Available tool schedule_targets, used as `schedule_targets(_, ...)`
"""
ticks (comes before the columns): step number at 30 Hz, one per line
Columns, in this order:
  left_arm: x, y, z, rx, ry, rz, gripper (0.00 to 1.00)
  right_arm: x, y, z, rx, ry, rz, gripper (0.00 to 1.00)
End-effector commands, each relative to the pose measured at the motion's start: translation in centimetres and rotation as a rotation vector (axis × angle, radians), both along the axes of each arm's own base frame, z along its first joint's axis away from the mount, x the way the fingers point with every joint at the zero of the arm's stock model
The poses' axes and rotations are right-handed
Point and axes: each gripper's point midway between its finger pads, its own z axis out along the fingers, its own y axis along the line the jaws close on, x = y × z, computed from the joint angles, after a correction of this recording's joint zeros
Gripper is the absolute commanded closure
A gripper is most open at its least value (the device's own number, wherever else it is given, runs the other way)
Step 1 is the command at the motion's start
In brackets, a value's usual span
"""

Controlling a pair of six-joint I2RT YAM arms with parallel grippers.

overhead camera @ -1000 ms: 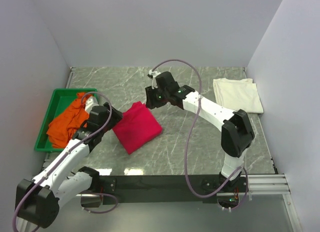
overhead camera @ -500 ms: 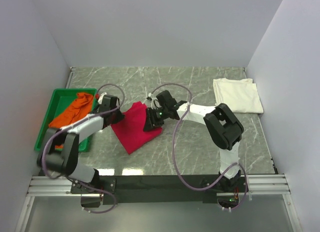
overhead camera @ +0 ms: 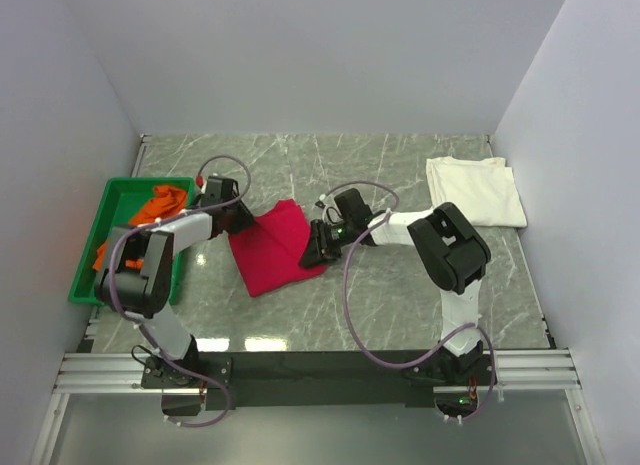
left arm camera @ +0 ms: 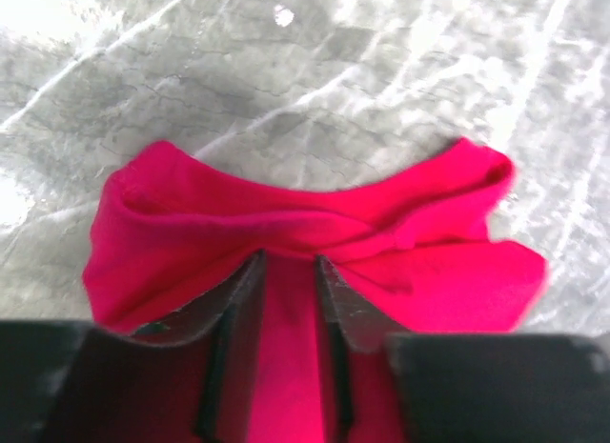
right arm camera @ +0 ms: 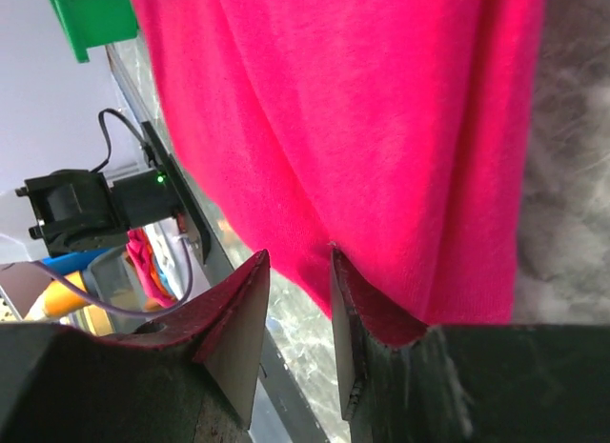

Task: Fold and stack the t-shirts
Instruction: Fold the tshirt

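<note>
The crimson t-shirt (overhead camera: pixel 272 250) lies folded on the marble table, between my two grippers. My left gripper (overhead camera: pixel 240 217) is at its upper left edge; in the left wrist view (left arm camera: pixel 289 257) its jaws stand narrow with a puckered fold of the crimson cloth (left arm camera: pixel 315 224) between them. My right gripper (overhead camera: pixel 312 253) is at the shirt's right edge; in the right wrist view (right arm camera: pixel 298 252) its jaws stand narrow with the cloth's edge (right arm camera: pixel 362 129) at the tips. The cream-white t-shirt (overhead camera: pixel 475 190) lies folded at the far right. The orange t-shirt (overhead camera: pixel 160 203) lies crumpled in the bin.
A green plastic bin (overhead camera: pixel 120 200) stands at the left edge of the table, close to my left arm; its corner shows in the right wrist view (right arm camera: pixel 91 14). White walls enclose the marble table (overhead camera: pixel 380 305) on three sides.
Both grippers came down onto the crimson shirt's edges. The right gripper then moved nearer, and the shirt has turned and shifted a little to the right.
</note>
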Motion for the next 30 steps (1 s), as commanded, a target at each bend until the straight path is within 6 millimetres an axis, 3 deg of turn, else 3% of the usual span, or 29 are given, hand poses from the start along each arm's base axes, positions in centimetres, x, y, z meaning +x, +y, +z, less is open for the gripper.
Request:
schedule_targets(1, 0.6, 0.1, 6.1, -0.014, -0.147, -0.025, 0.62, 1.5, 0.8, 4.2, 0.066, -0.104, 0.007, 0.6)
schedule_targets(3, 0.2, 0.1, 7.8, -0.015, -0.188, -0.038, 0.49, 3.1, 1.6, 7.6, 0.105, -0.198, 0.007, 0.61)
schedule_targets(5, -0.4, 0.2, 10.3, -0.024, -0.244, -0.039, 0.39, 4.1, 2.1, 9.3, 0.127, -0.257, 0.006, 0.6)
schedule_targets(6, -1.0, 0.3, 10.4, -0.024, -0.248, -0.04, 0.38, 5.1, 2.7, 10.8, 0.147, -0.298, 0.002, 0.6)
schedule_targets(7, -1.3, 0.4, 11.7, -0.032, -0.286, -0.039, 0.38, 5.7, 3.0, 11.3, 0.153, -0.316, 0.002, 0.6)
schedule_targets(8, -1.6, 0.5, 11.8, -0.035, -0.294, -0.034, 0.38, 6.4, 3.3, 10.8, 0.147, -0.323, 0.002, 0.6)
schedule_targets(10, -2.3, 0.7, 10.7, -0.031, -0.284, -0.031, 0.43, 7.6, 4.2, 11.6, 0.161, -0.333, 0.006, 0.61)
schedule_targets(11, -2.8, 0.9, 9.5, -0.03, -0.259, -0.025, 0.54, 8.1, 4.6, 10.6, 0.159, -0.314, 0.004, 0.61)
schedule_targets(13, -2.9, 0.9, 7.8, -0.027, -0.22, -0.023, 0.66, 9.1, 5.6, 11.2, 0.198, -0.327, 0.006, 0.62)
schedule_targets(14, -2.9, 0.9, 7.3, -0.028, -0.212, -0.019, 0.74, 9.6, 5.9, 9.7, 0.189, -0.308, 0.005, 0.62)
schedule_targets(16, -2.9, 1.6, 5.4, 0.003, -0.167, 0.009, 0.78, 10.9, 6.7, 9.9, 0.196, -0.322, 0.007, 0.63)
schedule_targets(17, -2.3, 1.6, 5.5, 0.003, -0.19, 0.021, 0.82, 11.3, 6.9, 8.3, 0.179, -0.298, 0.008, 0.63)
schedule_targets(19, -2.1, 2.4, 4.3, 0.016, -0.171, 0.053, 0.85, 12.4, 7.5, 8.3, 0.184, -0.313, -0.002, 0.64)
schedule_targets(20, -2.1, 2.7, 3.7, 0.012, -0.161, 0.069, 0.87, 13.1, 7.5, 6.9, 0.17, -0.299, -0.016, 0.64)
schedule_targets(22, -1.7, 3.5, 2.6, -0.003, -0.148, 0.097, 0.89, 14.5, 7.5, 6.4, 0.172, -0.287, -0.05, 0.65)
schedule_targets(23, -1.6, 3.7, 2.3, -0.02, -0.144, 0.11, 0.91, 14.9, 7.4, 4.7, 0.161, -0.259, -0.062, 0.65)
schedule_targets(30, -2.2, 4.7, -1.8, -0.071, -0.048, 0.151, 0.95, 19.2, 3.8, 0.1, 0.145, -0.135, -0.236, 0.67)
